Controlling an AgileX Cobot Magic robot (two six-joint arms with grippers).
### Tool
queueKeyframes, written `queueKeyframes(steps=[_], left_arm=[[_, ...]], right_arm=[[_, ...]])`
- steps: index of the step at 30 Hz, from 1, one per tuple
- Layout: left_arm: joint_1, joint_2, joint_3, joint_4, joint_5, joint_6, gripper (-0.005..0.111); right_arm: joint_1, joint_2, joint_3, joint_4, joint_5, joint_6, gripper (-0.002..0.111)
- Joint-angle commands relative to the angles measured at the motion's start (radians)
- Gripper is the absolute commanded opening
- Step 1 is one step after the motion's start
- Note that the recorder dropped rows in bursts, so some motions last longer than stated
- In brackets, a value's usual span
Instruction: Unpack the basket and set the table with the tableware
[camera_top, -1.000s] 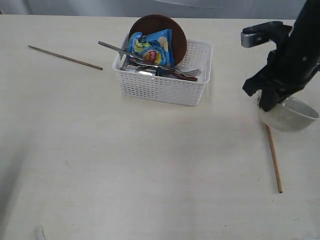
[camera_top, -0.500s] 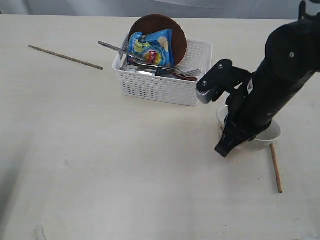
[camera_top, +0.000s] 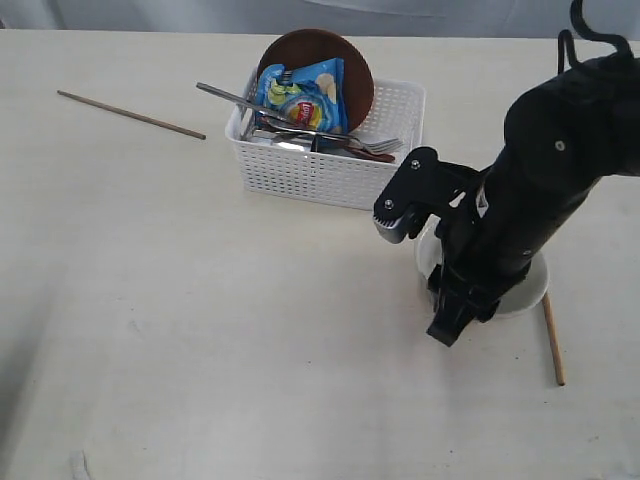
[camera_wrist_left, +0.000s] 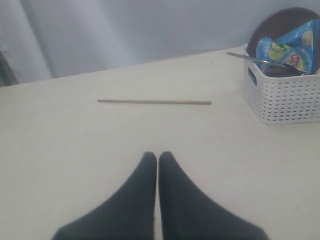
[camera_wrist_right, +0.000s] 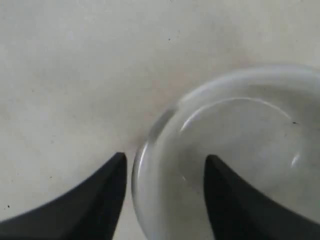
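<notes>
Black fingers (camera_wrist_right: 95, 200) of the right gripper (camera_wrist_right: 165, 156) stand spread astride the rim of the white bowl (camera_wrist_right: 250, 140) without pinching it. It rests on the table (camera_top: 200, 320) right of centre, a chopstick (camera_top: 551, 340) just beside it, the basket (camera_top: 320, 175) at upper middle. The left gripper (camera_wrist_left: 157, 157) is closed, empty.

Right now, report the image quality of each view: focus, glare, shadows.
Exterior view: even soft light, sharp, barely any shadows on the table. Left wrist view: chopstick and basket crisp. Right wrist view: bowl close up, blurred, with soft glints.
</notes>
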Motion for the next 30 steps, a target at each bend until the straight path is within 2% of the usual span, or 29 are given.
queueKeyframes(steps=[1,7,11,14,19,22,26,30], left_arm=[[0.006,-0.003,0.003,0.004,-0.007,-0.005,0.001],[0.006,-0.003,0.003,0.004,-0.007,-0.005,0.001],[0.006,-0.003,0.003,0.004,-0.007,-0.005,0.001],[0.006,-0.003,0.003,0.004,-0.007,-0.005,0.001],[0.006,-0.003,0.003,0.004,-0.007,-0.005,0.001],[0.006,-0.003,0.003,0.004,-0.007,-0.005,0.001],[0.006,-0.003,0.003,0.004,-0.007,-0.005,0.001],[0.006,-0.003,0.003,0.004,-0.007,-0.005,0.001]], right_arm=[[0.003,-0.019,-0.062,-0.004,0.061,0.000,0.056],[0.003,-0.051,-0.220,-0.002,0.254,0.000,0.055],[0.003,-0.067,-0.311,0.026,0.291,0.000,0.055],[0.003,-0.071,-0.372,0.098,0.193,0.017,0.055],[0.017,-0.004,-0.442,0.228,-0.108,0.052,0.052],[0.047,0.098,-0.519,0.232,-0.127,0.052,0.046],[0.100,0.243,-0.625,0.189,-0.089,0.027,0.047],[0.142,0.421,-0.758,-0.030,-0.105,0.171,0.047]])
